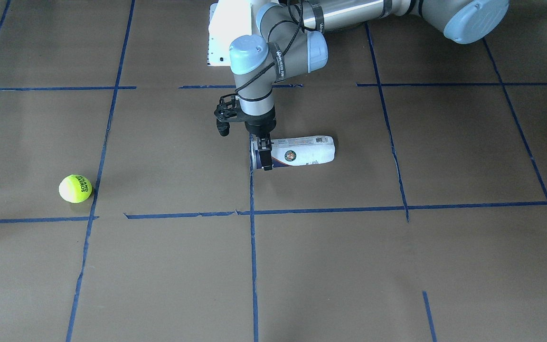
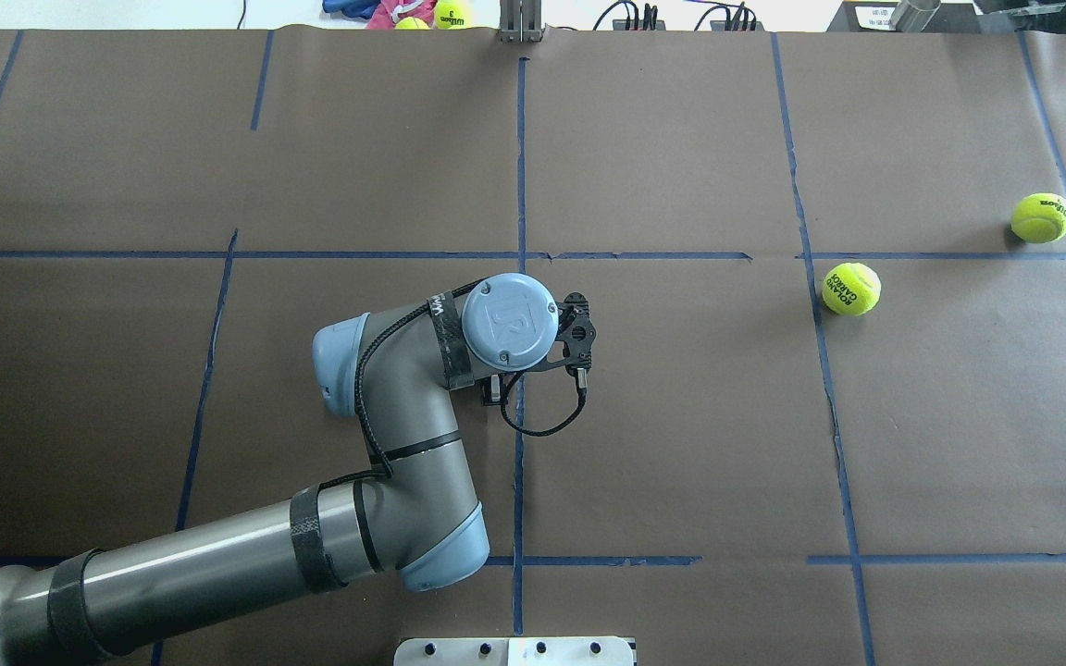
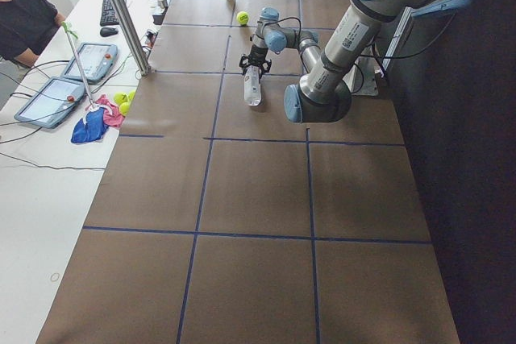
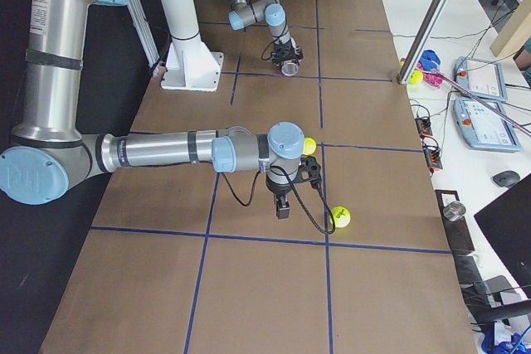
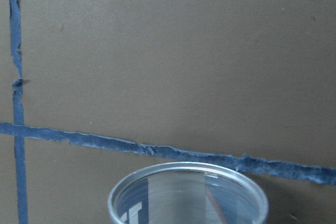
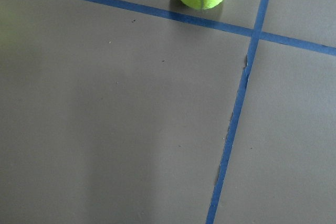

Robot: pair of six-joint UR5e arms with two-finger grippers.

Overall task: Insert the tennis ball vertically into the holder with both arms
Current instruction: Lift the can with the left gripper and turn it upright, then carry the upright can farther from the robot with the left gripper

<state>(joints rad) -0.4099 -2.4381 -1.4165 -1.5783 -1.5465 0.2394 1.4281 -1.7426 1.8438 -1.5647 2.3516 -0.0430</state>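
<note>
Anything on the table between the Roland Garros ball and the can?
Nothing visible: only bare paper and blue tape lines between the ball and the can. The left hand is at the can's open end.

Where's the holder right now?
Front-facing view, centre: the holder lies on its side right of a blue tape line, the left end effector at its open end.

holder (image 3: 254,91) flat on the table (image 3: 258,191) under the left arm (image 3: 321,78), tennis ball (image 3: 243,18) well beyond
</note>
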